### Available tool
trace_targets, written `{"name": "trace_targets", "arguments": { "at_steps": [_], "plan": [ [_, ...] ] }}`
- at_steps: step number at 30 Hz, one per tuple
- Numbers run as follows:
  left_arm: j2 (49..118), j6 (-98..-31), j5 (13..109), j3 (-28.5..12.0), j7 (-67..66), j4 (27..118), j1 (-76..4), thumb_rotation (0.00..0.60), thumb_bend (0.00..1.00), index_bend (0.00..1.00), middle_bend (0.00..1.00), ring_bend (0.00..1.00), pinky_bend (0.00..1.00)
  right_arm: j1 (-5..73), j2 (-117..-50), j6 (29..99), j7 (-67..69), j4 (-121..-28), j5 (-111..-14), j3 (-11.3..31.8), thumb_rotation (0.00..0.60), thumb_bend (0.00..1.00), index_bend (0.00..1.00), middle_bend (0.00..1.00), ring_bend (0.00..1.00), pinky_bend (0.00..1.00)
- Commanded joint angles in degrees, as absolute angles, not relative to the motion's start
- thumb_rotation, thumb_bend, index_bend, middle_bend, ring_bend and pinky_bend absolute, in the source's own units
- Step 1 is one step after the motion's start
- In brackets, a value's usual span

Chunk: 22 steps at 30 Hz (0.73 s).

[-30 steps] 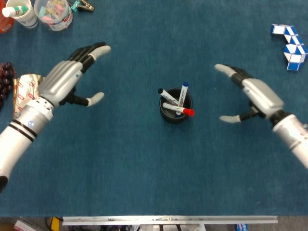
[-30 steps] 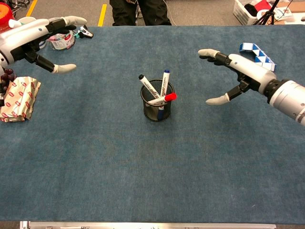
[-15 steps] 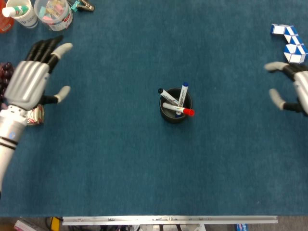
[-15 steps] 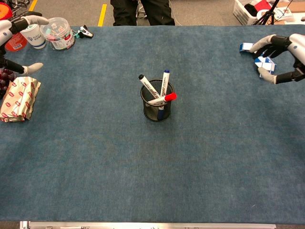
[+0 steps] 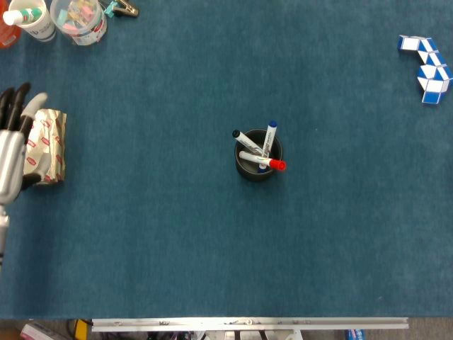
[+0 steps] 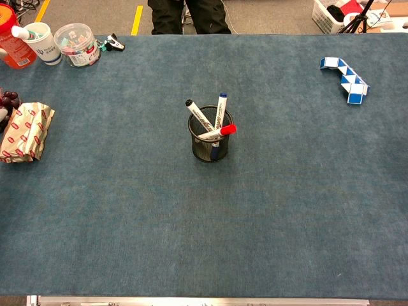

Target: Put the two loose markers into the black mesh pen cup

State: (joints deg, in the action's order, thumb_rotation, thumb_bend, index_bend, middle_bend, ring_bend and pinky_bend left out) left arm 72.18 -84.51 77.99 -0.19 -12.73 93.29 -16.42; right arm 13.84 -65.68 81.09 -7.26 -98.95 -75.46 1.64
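Note:
The black mesh pen cup (image 5: pixel 257 163) (image 6: pixel 210 141) stands upright in the middle of the blue table. Three markers stick out of it: one with a black cap (image 6: pixel 196 113), one with a blue cap (image 6: pixel 220 106) and one with a red cap (image 6: pixel 223 131). I see no marker lying loose on the table. My left hand (image 5: pixel 12 149) shows only at the far left edge of the head view, fingers straight and apart, holding nothing, beside a foil packet. My right hand is out of both views.
A foil snack packet (image 5: pixel 45 146) (image 6: pixel 24 132) lies at the left edge, with dark grapes (image 6: pixel 7 102) behind it. A paper cup (image 6: pixel 39 42), a clear tub (image 6: pixel 78 44) and an orange bottle (image 6: pixel 15 38) stand at the back left. A blue-and-white snake puzzle (image 6: pixel 345 79) lies back right.
Both hands have drawn back outward from the cup. The left hand has slid to the left frame edge and the right hand has left the views. The cup and markers have not moved.

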Motion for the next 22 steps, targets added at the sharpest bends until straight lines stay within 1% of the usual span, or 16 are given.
{"name": "trace_targets", "arguments": {
  "at_steps": [1, 8, 13, 22],
  "plan": [
    [73.2, -87.0, 79.4, 0.6, -15.9, 93.2, -14.6, 0.6, 0.3, 0.13, 0.05, 0.0, 0.0, 12.8, -64.9, 81.3, -7.6, -99.7, -74.9, 1.3, 0.6, 0.39, 0.41, 0.44, 0.38, 0.37],
    [73.8, -88.9, 80.9, 0.8, -18.4, 93.3, -12.3, 0.6, 0.3, 0.13, 0.05, 0.0, 0.0, 10.7, -64.0, 81.8, -8.7, -100.6, -75.1, 0.8, 0.6, 0.39, 0.41, 0.44, 0.38, 0.37],
    [73.3, -87.9, 80.6, 1.0, -20.0, 94.5, -11.6, 0.6, 0.3, 0.13, 0.05, 0.0, 0.0, 10.0, -64.1, 82.4, -8.7, -100.6, -75.9, 1.2, 0.6, 0.39, 0.41, 0.44, 0.38, 0.37],
    [72.9, -87.3, 80.4, -0.3, -20.6, 95.9, -11.0, 0.6, 0.3, 0.13, 0.05, 0.0, 0.0, 8.8, -65.7, 83.4, -8.2, -100.0, -77.6, 1.8, 0.6, 0.39, 0.41, 0.44, 0.38, 0.37]
  ]
}}
